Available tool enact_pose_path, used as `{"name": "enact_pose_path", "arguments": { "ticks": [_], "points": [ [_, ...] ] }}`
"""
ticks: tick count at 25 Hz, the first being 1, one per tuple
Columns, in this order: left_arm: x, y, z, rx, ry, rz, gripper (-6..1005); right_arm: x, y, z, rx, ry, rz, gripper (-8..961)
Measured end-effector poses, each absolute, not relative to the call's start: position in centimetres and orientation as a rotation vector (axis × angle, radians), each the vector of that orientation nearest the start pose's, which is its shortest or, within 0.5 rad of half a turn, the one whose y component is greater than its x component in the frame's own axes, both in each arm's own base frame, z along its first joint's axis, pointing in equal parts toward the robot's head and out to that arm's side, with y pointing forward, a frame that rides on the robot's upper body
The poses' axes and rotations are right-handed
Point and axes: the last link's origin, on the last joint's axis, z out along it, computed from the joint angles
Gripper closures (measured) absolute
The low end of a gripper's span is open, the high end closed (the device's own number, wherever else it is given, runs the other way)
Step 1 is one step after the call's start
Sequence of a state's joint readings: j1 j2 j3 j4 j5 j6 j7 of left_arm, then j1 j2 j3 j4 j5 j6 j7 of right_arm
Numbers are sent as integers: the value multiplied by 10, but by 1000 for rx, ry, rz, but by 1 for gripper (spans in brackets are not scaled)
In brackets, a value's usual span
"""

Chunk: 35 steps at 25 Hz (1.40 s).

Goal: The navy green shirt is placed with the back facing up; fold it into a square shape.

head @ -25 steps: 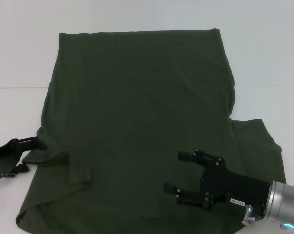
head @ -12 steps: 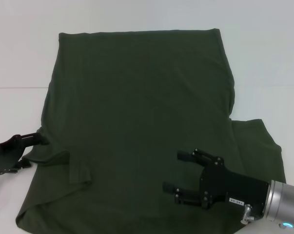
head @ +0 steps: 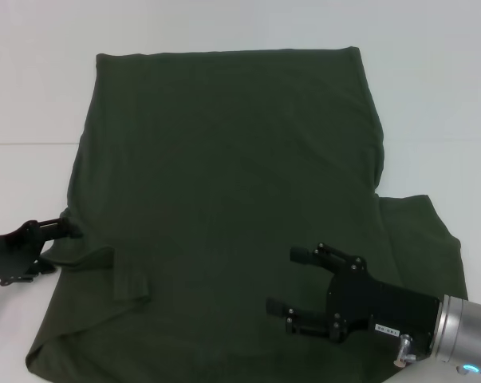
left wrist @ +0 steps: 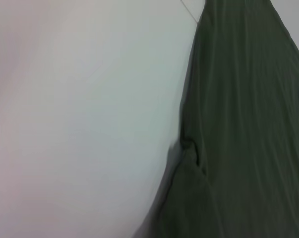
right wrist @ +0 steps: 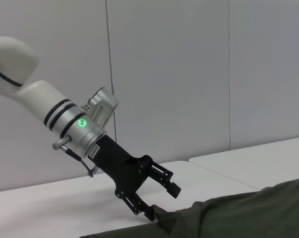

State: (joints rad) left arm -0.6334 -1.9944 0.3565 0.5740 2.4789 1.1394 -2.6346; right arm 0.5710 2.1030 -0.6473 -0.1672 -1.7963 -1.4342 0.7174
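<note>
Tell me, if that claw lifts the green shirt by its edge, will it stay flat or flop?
Probably flop. The navy green shirt lies limp on the white table, with soft creases and a folded-in flap near the left claw, so it looks thin and unstiffened. It likely drapes from any pinched point. Pushed, it would probably bunch up rather than slide whole. The right claw hovers open above it.

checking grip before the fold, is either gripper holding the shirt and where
The left gripper is open at the shirt's left sleeve edge, not gripping it. The right gripper hangs open over the shirt, holding nothing.
</note>
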Motion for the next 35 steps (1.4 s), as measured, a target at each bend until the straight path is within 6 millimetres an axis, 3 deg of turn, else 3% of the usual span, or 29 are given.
{"name": "enact_pose_path", "arguments": {
  "ticks": [5, 11, 14, 19, 25, 35],
  "points": [
    [-349, 376, 42, 2140, 2839, 754, 73, 258, 302, -75, -2586, 320, 894, 39],
    [-350, 376, 40, 2156, 2850, 748, 262, 258, 302, -74, -2586, 318, 902, 41],
    [-351, 376, 41, 2158, 2853, 750, 495, 258, 302, -74, -2585, 317, 903, 39],
    [-352, 377, 41, 2173, 2853, 749, 741, 258, 302, -74, -2584, 317, 903, 39],
    [-352, 378, 41, 2185, 2853, 749, 876, 257, 303, -74, -2584, 315, 902, 40],
    [-343, 383, 43, 2107, 2811, 968, 863, 257, 303, -74, -2584, 313, 898, 40]
  ]
}}
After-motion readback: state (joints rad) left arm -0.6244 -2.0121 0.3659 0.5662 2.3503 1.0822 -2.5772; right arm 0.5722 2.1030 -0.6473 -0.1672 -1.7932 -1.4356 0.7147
